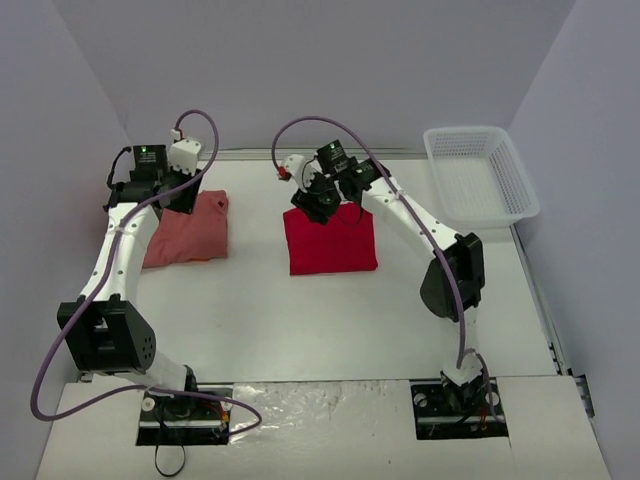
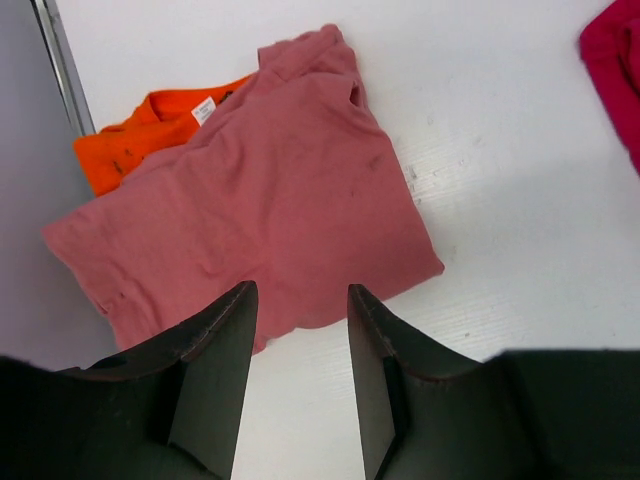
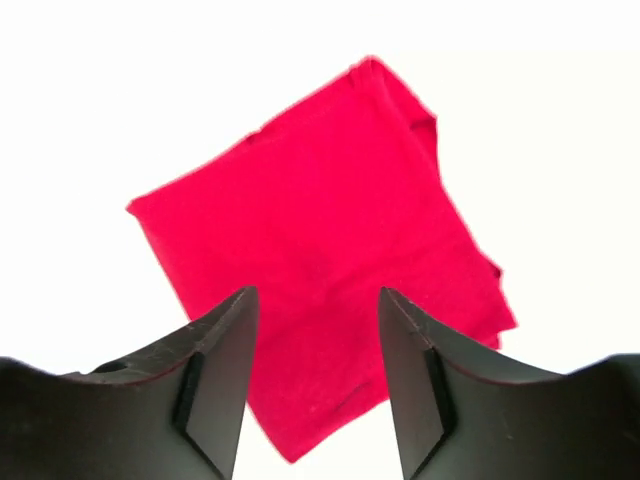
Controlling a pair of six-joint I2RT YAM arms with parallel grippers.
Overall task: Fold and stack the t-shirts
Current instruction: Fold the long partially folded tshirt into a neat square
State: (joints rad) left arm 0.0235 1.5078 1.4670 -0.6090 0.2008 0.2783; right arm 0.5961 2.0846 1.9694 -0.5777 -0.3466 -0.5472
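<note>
Two arms are working over a white table (image 1: 330,320). The red shirt (image 1: 331,240) is lying folded into a rough square near the middle of the table, flat on the surface. The right gripper (image 3: 316,292) is hovering just over the far edge of that shirt with its jaws standing apart and nothing between them, the cloth showing below the gap. At the left, the pink shirt (image 2: 260,200) is resting folded on top of the orange shirt (image 2: 150,125), which is peeking out from under it at one corner with a white collar label showing. The left gripper (image 2: 300,290) is hanging above the far part of the pink shirt, its jaws likewise spread and gripping nothing. A white mesh basket (image 1: 478,178) is sitting at the far right corner, well apart from both piles
</note>
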